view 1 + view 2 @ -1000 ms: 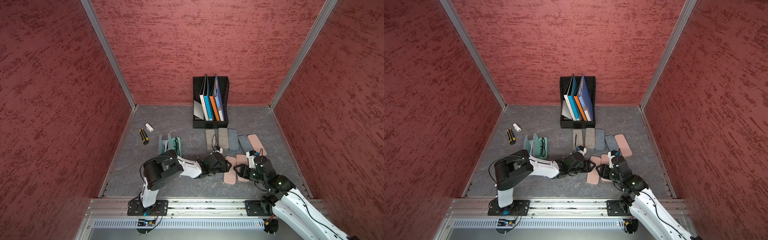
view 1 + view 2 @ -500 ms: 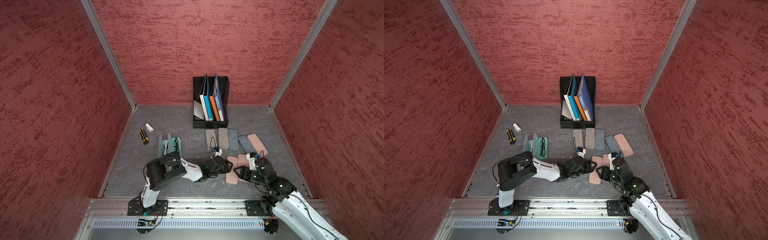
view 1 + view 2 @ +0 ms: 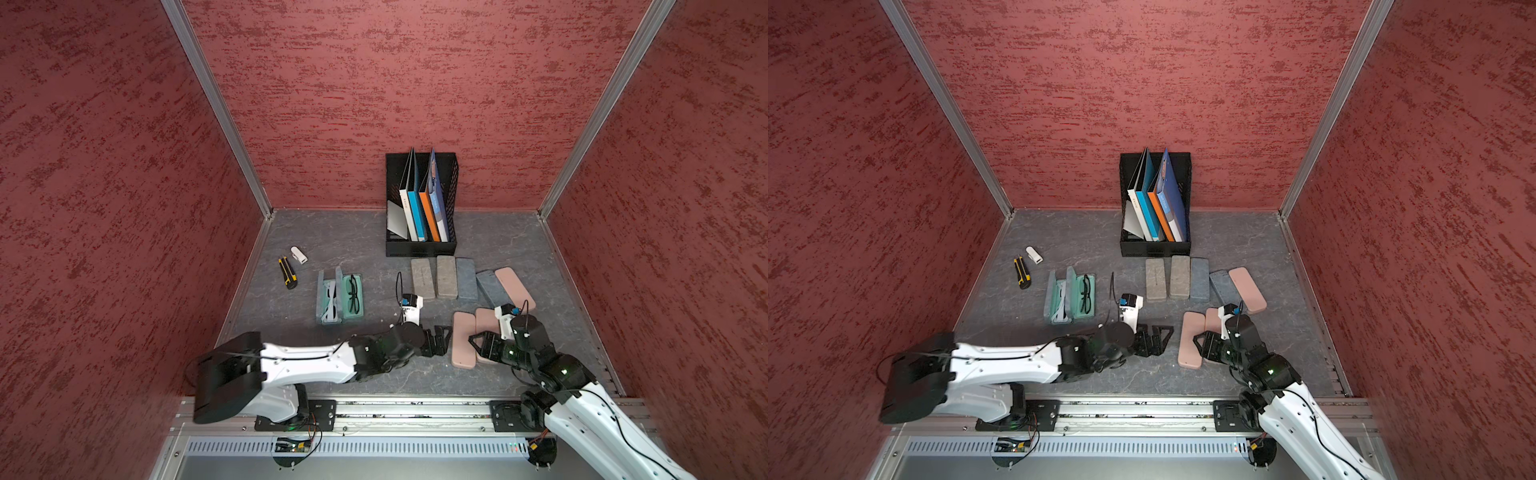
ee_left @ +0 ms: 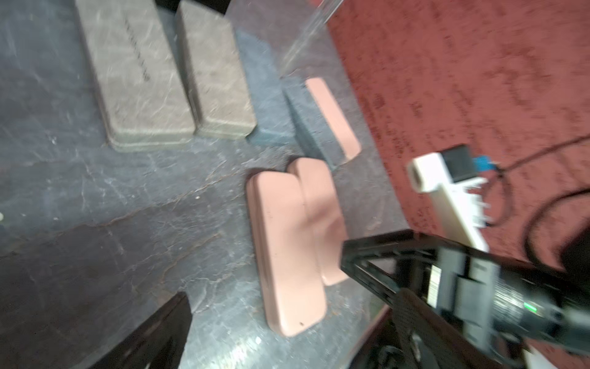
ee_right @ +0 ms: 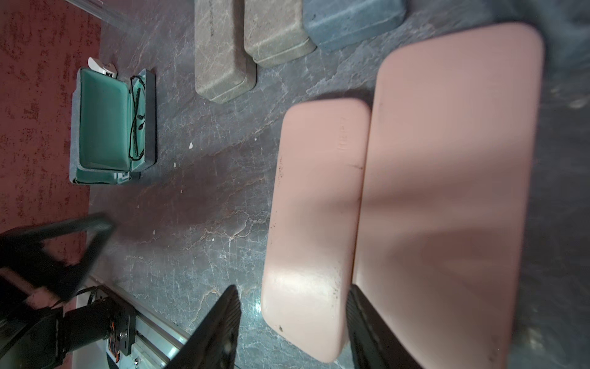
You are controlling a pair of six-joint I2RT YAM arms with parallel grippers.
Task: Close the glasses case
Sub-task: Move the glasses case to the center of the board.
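A pink glasses case [image 3: 462, 341] [image 3: 1191, 340] lies flat and shut near the table's front, side by side with a second pink case [image 3: 485, 322]. My left gripper [image 3: 444, 340] [image 4: 287, 335] stands wide open just left of the case and touches nothing. My right gripper [image 3: 476, 348] [image 5: 290, 329] hovers part open above the pink cases. Its fingers [image 5: 367, 329] are in the air, clear of both cases. Two teal cases [image 3: 340, 297] lie open at the left with glasses in them.
Several closed grey, blue and pink cases [image 3: 446, 276] lie in a row behind the pink ones. A black file holder [image 3: 420, 203] with folders stands at the back wall. A yellow-black utility knife [image 3: 287, 272] and a small white object [image 3: 299, 254] lie at the far left.
My left gripper has opened wide and drawn back a little to the left, away from the pink case. The right gripper stays above the pink cases.
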